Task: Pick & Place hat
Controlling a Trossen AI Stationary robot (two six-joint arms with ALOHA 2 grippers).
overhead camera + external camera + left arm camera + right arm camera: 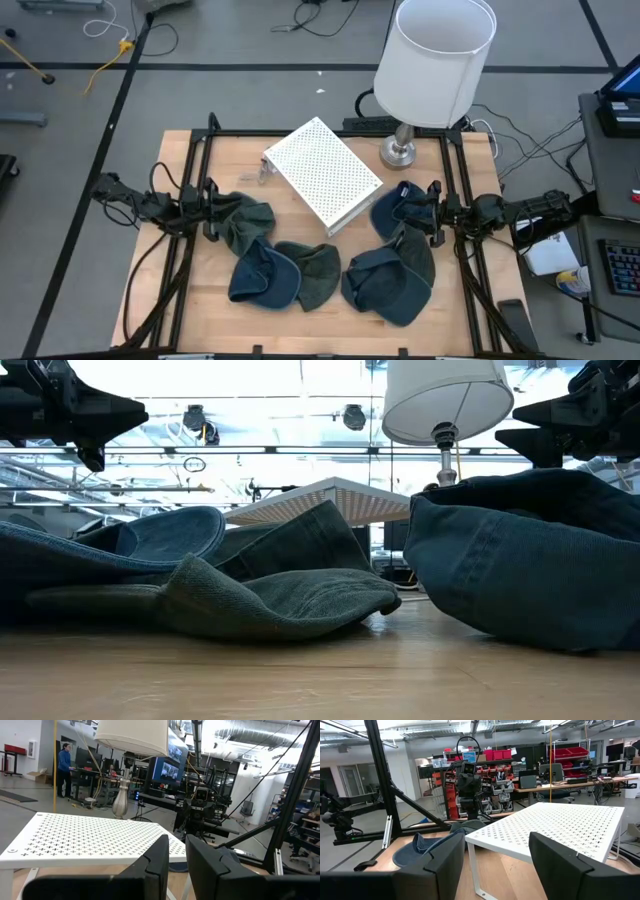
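Over on left edge, left gripper point(212, 212) hovering beside green hat point(245, 222), fingers nearly pinched together, holding nothing. Blue hat point(262, 275) and more caps piled mid-table, white perforated stand point(322, 172) behind. Right gripper point(433, 215) half open over right hats point(400, 210), empty. Plan: drop low, pinch one brim only. Brim edges probably overlapped, hard to tell which cap is on top.

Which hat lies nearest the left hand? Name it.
The green hat at the table's left edge, directly beside the left hand. The other hats lie farther toward the front and right of the table.
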